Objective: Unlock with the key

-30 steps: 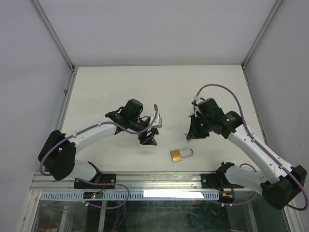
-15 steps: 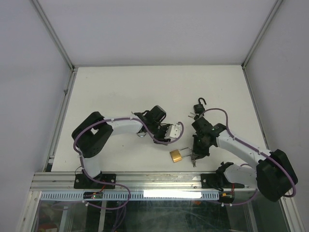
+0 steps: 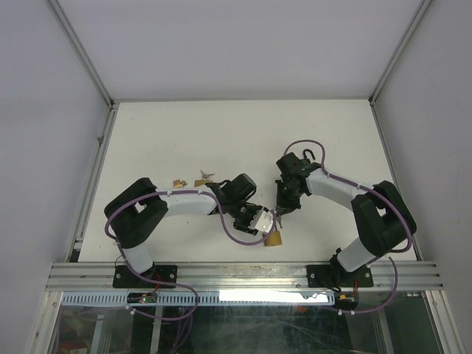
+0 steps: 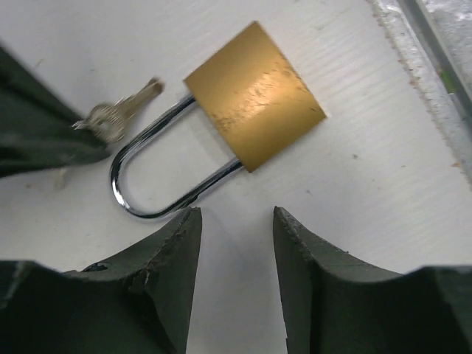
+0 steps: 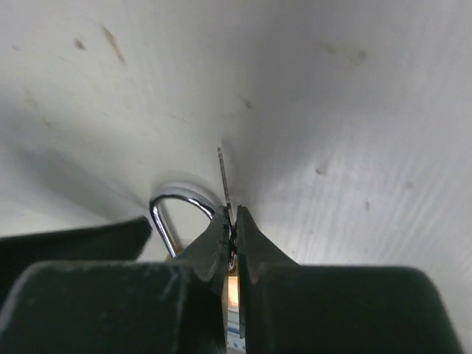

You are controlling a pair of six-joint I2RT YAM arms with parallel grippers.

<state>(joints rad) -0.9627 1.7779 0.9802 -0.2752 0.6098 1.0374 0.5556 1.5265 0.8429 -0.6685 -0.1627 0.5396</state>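
The left end effector (image 4: 236, 221) stands spread beside the brass padlock (image 4: 254, 94), gripping nothing; the right end effector (image 5: 231, 220) pinches the key (image 5: 223, 173); unbraced, the padlock may skid once the key pushes.

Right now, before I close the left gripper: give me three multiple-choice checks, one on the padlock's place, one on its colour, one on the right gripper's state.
1. Where is the padlock?
A. On the table just ahead of the left gripper.
B. Clamped between the left fingers.
C. Hanging from a hook.

2. What colour is its body?
A. Black.
B. Brass-gold.
C. Red.

3. What is the right gripper doing?
A. Open, empty.
B. Shut on the key.
C. Shut on the padlock's body.

Key: 1 A, it lies flat beyond the open fingertips with nothing between them. 2 B, the left wrist view shows brass-gold metal. 3 B, it pinches the thin key blade.
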